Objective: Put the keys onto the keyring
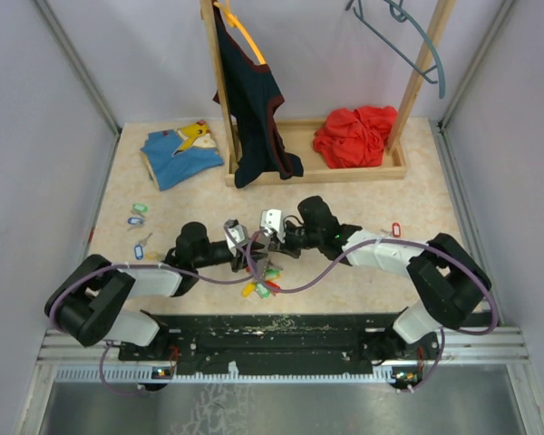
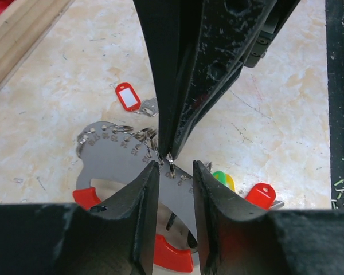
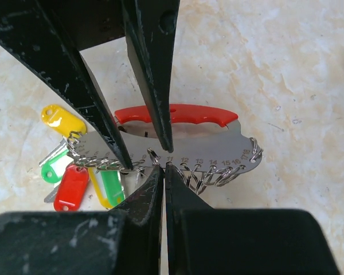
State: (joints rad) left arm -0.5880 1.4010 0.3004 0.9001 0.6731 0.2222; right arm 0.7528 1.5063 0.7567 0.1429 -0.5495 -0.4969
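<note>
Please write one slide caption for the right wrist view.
Shut right fingers and left fingers meet at the red-handled keyring plate, tagged keys at one end.

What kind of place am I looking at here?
Probably a lab test booth: robot arms, left and right, bolted to a walled-in table, with props laid out: a clothes rack and tagged keys.

I am facing a wooden rack [image 1: 344, 173] with a dark garment [image 1: 254, 100] hanging, a red cloth [image 1: 355, 136] lying on its base, a blue garment [image 1: 181, 156] lying beside.
</note>
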